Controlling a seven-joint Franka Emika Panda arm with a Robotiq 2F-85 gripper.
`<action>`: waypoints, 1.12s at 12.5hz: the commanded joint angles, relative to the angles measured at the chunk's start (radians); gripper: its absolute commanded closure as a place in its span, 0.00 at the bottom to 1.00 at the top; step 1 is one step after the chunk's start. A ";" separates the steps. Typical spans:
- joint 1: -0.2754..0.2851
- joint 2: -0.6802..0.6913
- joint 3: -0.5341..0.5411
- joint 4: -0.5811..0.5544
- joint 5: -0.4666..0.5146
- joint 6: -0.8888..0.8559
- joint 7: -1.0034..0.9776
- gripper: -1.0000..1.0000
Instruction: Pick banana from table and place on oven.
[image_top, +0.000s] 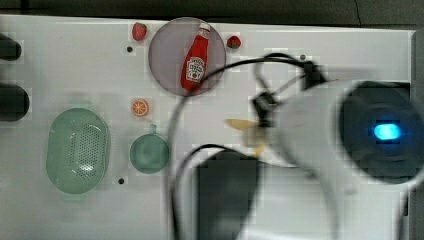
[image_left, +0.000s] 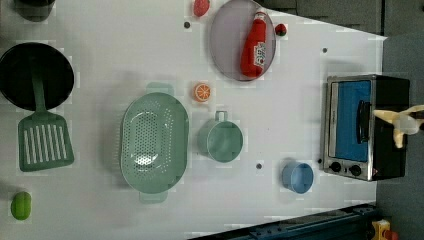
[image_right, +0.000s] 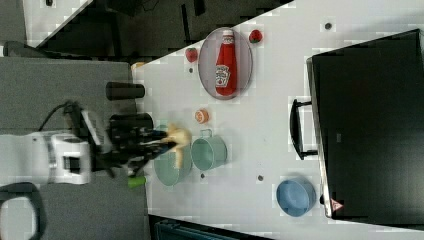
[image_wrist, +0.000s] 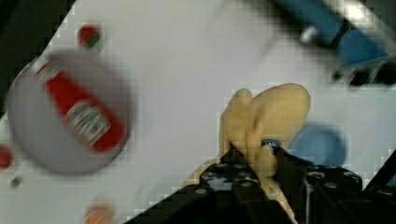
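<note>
Top view: the banana (image_top: 245, 129), pale yellow and smooth, hangs clear of the white table (image_top: 320, 45) at the arm's tip, its tapered end pointing to about 9 o'clock. The oven (image_top: 226, 192), a matte black box, lies at about 3 o'clock from it, so the carry probably still has to run that way.

Left view: the banana (image_left: 400, 122) sits at the 3 o'clock end of the oven (image_left: 365, 127), seemingly above the black top beyond the blue glass door, one curved lobe drooping toward 6 o'clock.

Right view: the gripper (image_right: 167, 145) holds the banana (image_right: 178, 140) high; its black fingers reach toward 3 o'clock. The oven's flat black top (image_right: 370, 130) lies well apart at 3 o'clock from the fruit.

Wrist view: the gripper's (image_wrist: 254, 154) black fingers are clenched on the banana (image_wrist: 271, 116), which bulges beyond their tips. Its skin looks soft and dull, likely a foam or rubber toy.
</note>
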 joint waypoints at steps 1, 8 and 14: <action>-0.052 0.126 -0.138 0.028 -0.009 0.023 -0.284 0.79; -0.059 0.343 -0.404 0.032 0.028 0.329 -0.782 0.79; -0.066 0.393 -0.415 0.038 0.086 0.367 -0.841 0.43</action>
